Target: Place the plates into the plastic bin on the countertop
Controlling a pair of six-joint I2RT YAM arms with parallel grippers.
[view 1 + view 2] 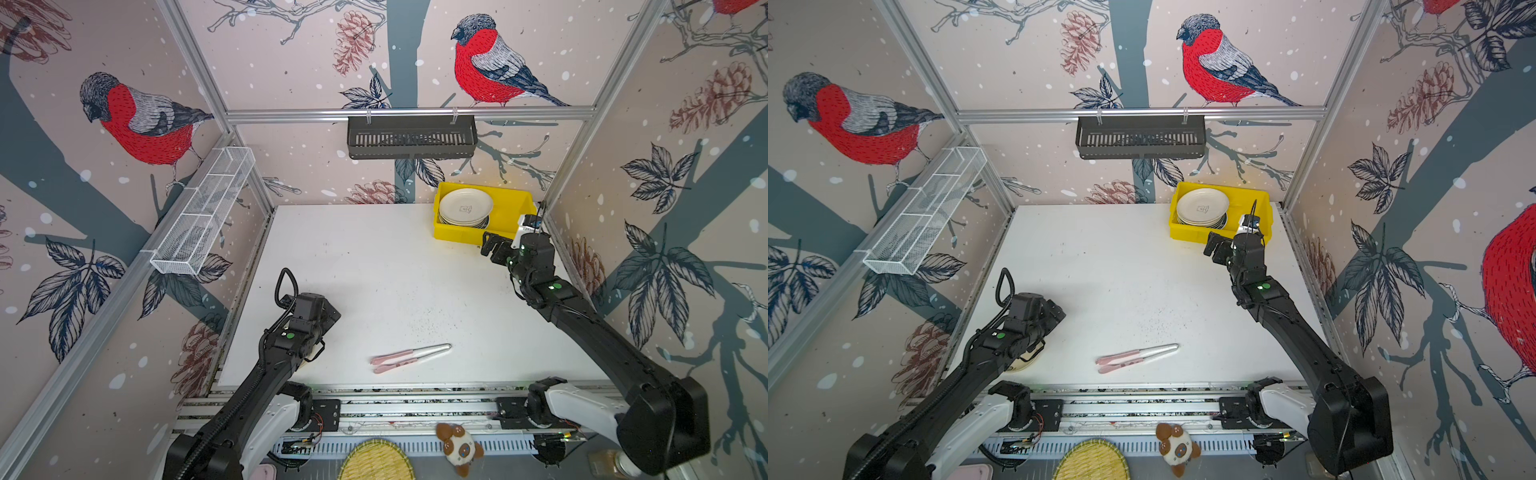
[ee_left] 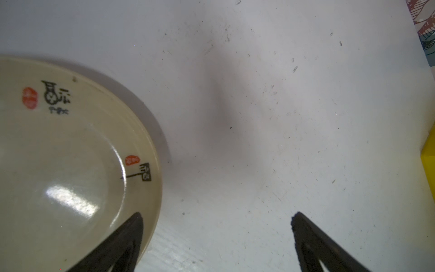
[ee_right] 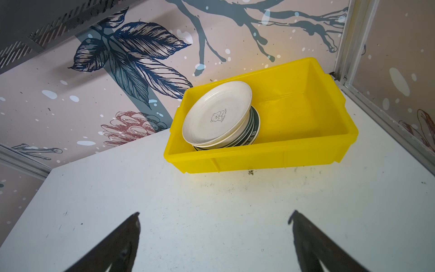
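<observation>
Bin [image 3: 259,160]: bright yellow plastic, rectangular w/ flared rim and smooth glossy walls. It sat at the far right corner of the countertop [image 1: 374,270], which was flat, white, matte & speckled w/ dark flecks.

Inside the bin, on its left half, was a stack of plates [image 3: 252,129], round & glazed. The top plate [image 3: 216,115] was cream w/ a small bear print and lay tilted. The ones below showed cream & dark green edges, so the count was unclear.

One more cream plate [image 2: 58,164] lay on the countertop at near left. It was glossy & shallow, w/ black characters & red seals. In the top views it was almost all hidden under the left arm. In the left wrist view the frame cut it off.

Left gripper [image 2: 217,215]: fingers spread wide, holding nothing. One black fingertip was over the cream plate's rim; contact couldn't be told. The gripper was hidden under its own wrist in both top views.

Right gripper [image 3: 214,215]: also spread wide & empty, above the countertop just on the near side of the bin.

A pair of pink-ended tongs [image 1: 409,357] lay near centre w/ slim metal arms.
</observation>
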